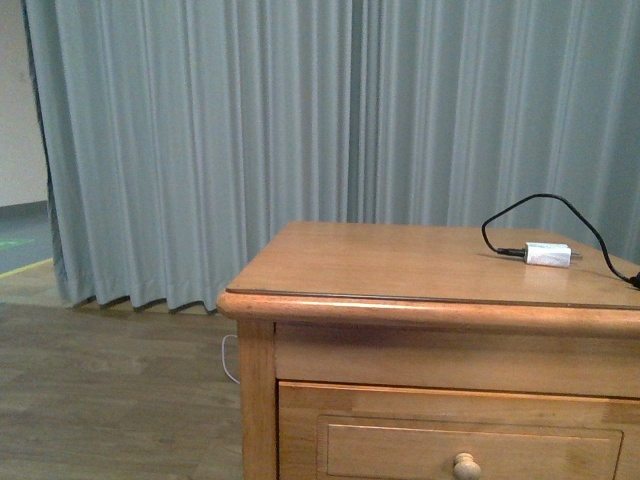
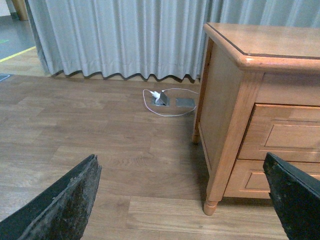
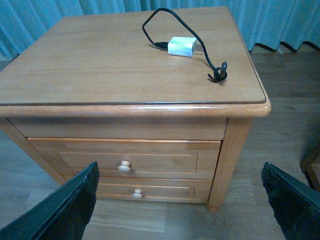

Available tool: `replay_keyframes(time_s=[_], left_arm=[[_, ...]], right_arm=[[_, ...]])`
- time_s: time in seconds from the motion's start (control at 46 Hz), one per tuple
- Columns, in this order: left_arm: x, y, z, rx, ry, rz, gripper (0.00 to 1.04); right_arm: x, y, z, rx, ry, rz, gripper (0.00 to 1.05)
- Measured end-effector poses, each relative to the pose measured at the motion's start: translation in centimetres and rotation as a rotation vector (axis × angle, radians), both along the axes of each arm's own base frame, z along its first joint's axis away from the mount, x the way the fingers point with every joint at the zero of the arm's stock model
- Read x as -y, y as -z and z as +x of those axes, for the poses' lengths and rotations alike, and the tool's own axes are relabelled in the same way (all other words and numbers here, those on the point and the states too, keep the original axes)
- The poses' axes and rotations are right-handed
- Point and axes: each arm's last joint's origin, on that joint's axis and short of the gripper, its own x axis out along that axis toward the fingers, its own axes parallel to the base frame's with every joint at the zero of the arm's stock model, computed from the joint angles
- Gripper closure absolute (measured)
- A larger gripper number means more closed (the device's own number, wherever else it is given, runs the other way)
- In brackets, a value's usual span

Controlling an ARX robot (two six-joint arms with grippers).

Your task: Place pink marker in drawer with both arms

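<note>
The pink marker shows in no view. The drawer is the upper one in the honey-coloured cabinet and is shut, with a small pale knob at its middle. From the right wrist, the drawer lies ahead of and below my right gripper, which is open and empty. My left gripper is open and empty too, hanging over the floor beside the cabinet's left side, where the drawer fronts show at an angle. Neither arm is in the front view.
A white charger plug with a black cable lies on the cabinet top. A second, lower drawer is shut. A grey curtain hangs behind. A floor socket with a white cable sits near the curtain.
</note>
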Motion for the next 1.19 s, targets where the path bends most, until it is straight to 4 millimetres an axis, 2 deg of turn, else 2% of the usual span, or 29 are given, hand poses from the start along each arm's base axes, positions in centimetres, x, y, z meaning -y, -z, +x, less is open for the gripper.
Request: replay_keyframes(time_s=[0.065, 0.174, 0.261, 0.499, 0.586, 0.955, 1.194], left_arm=[[0.0, 0.0, 0.0, 0.0, 0.0, 0.0, 0.06], [0.0, 0.0, 0.0, 0.0, 0.0, 0.0, 0.06], [0.0, 0.0, 0.0, 0.0, 0.0, 0.0, 0.06], [0.0, 0.0, 0.0, 0.0, 0.0, 0.0, 0.06], [0.0, 0.0, 0.0, 0.0, 0.0, 0.0, 0.06], [0.0, 0.0, 0.0, 0.0, 0.0, 0.0, 0.06], [0.0, 0.0, 0.0, 0.0, 0.0, 0.0, 0.06]], right_arm=[[0.0, 0.0, 0.0, 0.001, 0.0, 0.0, 0.08], [-0.4, 0.8, -0.5, 0.198, 0.058, -0.054, 0.25], [-0.6, 2.3, -1.5, 0.277, 0.054, -0.064, 0.41], [-0.6, 6.5, -3.1, 0.25, 0.055, -0.073, 0.82], [-0.6, 7.8, -3.9, 0.257, 0.055, -0.075, 1.03], [-0.6, 10.6, -5.6, 0.259, 0.054, -0.077, 1.03], [-0.6, 11.8, -6.6, 0.261, 0.055, -0.076, 1.03]])
